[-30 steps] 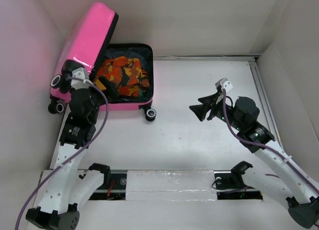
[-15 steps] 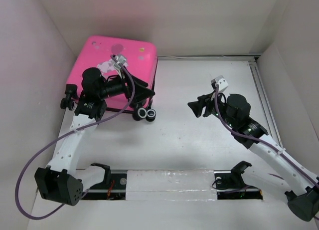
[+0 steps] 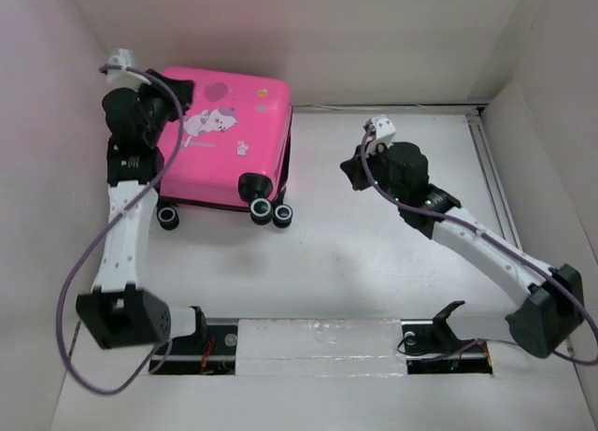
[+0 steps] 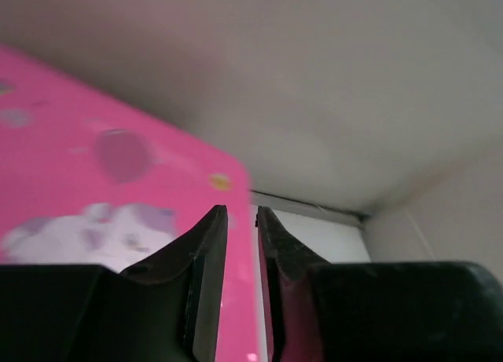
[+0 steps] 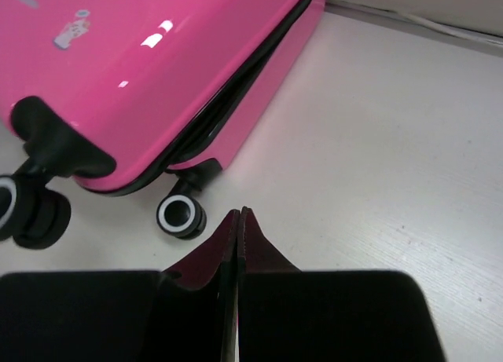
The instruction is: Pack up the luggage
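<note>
The luggage (image 3: 229, 132) is a hot-pink suitcase lying flat at the back left with its lid down and the cartoon print facing up. Its black-and-white wheels (image 3: 271, 211) point toward me. My left gripper (image 3: 179, 93) hovers over the lid's back left corner. Its jaws stand a narrow gap apart with nothing between them, and the pink lid (image 4: 78, 166) shows beyond the gripper (image 4: 241, 213). My right gripper (image 3: 348, 172) is shut and empty, a little right of the case. In the right wrist view the gripper (image 5: 238, 213) sits close to a wheel (image 5: 181, 214) and the black zipper seam (image 5: 236, 95).
White enclosure walls close in on the left, back and right, and the left wall (image 3: 56, 169) stands close to my left arm. A black mounting rail (image 3: 318, 342) runs along the near edge. White tabletop (image 3: 392, 263) lies between the case and the right wall.
The open suitcase, with orange cloth showing inside, has had its lid brought down. My left arm swung to the back left corner and its jaws narrowed. My right gripper shut and moved toward the case.
</note>
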`<state>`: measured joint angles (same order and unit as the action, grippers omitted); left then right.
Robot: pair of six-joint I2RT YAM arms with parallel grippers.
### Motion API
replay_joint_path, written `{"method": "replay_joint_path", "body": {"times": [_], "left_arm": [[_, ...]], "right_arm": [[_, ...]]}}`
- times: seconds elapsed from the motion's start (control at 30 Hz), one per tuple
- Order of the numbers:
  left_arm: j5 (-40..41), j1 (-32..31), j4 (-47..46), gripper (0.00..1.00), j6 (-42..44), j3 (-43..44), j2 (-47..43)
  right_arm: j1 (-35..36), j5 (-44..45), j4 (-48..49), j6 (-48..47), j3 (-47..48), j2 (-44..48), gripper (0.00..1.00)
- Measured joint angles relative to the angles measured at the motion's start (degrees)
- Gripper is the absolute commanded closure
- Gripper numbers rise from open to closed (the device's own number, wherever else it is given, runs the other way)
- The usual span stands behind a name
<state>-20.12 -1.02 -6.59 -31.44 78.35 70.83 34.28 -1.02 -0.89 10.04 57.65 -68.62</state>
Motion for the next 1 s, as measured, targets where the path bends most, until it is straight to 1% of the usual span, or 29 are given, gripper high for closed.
{"method": "replay_joint_path", "body": {"times": [0.03,0.1,0.13,0.17,0.2,0.23,0.27,0.3,0.37,0.47,0.5,0.53,0.6,0.63,0.67,0.73,0.8,0.9,0.93,1.0], "left_arm": [[2.69,3.61,0.04,0.78,-1.36,-0.26,2.12],[8.02,9.70,1.31,0.75,-3.43,0.20,8.59],[10.23,12.09,3.48,0.75,-3.96,1.66,12.66],[12.13,13.86,5.79,0.74,-4.20,4.15,16.92],[13.77,15.12,7.50,0.74,-4.09,6.95,21.00],[15.04,16.09,12.17,0.74,-3.56,11.80,25.92],[16.15,16.72,14.91,0.74,-2.93,17.14,30.60],[16.79,17.25,16.79,0.74,-2.34,22.01,34.88],[17.53,18.40,19.30,0.74,-1.40,28.41,40.39],[17.64,20.20,22.14,0.74,-0.46,31.26,43.06],[17.59,20.90,23.19,0.78,-0.15,32.04,43.63],[17.55,21.53,24.09,0.80,0.20,33.11,44.33],[17.20,22.53,26.14,0.86,1.01,36.72,46.75],[16.74,22.95,26.49,0.91,1.51,38.40,48.13],[16.13,23.21,26.71,0.93,2.03,39.32,49.33],[14.73,22.82,27.28,0.95,2.93,38.97,50.84],[14.43,22.10,23.65,0.98,2.91,34.88,51.12],[13.77,21.77,13.27,0.98,0.96,23.10,46.66],[13.84,21.46,9.62,0.98,-0.02,17.92,43.89],[14.78,20.11,5.31,0.98,-1.07,10.75,39.26]], "right_arm": [[0.07,0.00,0.42,-0.15,1.03,-2.32,0.94],[0.28,0.13,1.40,-0.35,3.39,-6.99,0.83],[0.37,0.07,1.84,-0.48,4.81,-9.22,0.80],[0.46,-0.02,2.21,-0.76,6.73,-11.89,0.71],[0.63,-0.15,2.78,-0.96,9.07,-15.12,0.66],[0.70,-0.28,3.48,-1.07,11.17,-18.03,0.63],[0.70,-0.42,3.98,-1.16,12.83,-20.50,0.57],[0.68,-0.55,4.42,-1.25,14.67,-23.15,0.55],[0.61,-1.16,5.18,-1.42,17.81,-28.13,0.54],[0.13,-2.08,5.86,-1.40,22.60,-35.58,0.55],[-0.11,-2.27,5.84,-1.31,24.04,-37.90,0.61],[-0.33,-2.43,5.86,-1.20,25.27,-40.00,0.64],[-0.96,-2.69,6.12,-0.70,27.28,-43.80,0.67],[-1.53,-2.91,5.97,-0.39,28.96,-46.34,0.68],[-1.75,-3.10,6.05,-0.13,29.73,-47.39,0.68],[-2.29,-3.50,5.99,0.85,33.57,-51.58,0.68],[-2.75,-4.02,6.14,1.92,37.27,-55.34,0.68],[-2.80,-4.61,6.27,2.99,41.22,-59.56,0.68],[-2.69,-4.76,6.23,3.19,41.99,-60.35,0.68],[-2.95,-3.43,5.84,3.28,41.99,-60.63,0.68]]}}
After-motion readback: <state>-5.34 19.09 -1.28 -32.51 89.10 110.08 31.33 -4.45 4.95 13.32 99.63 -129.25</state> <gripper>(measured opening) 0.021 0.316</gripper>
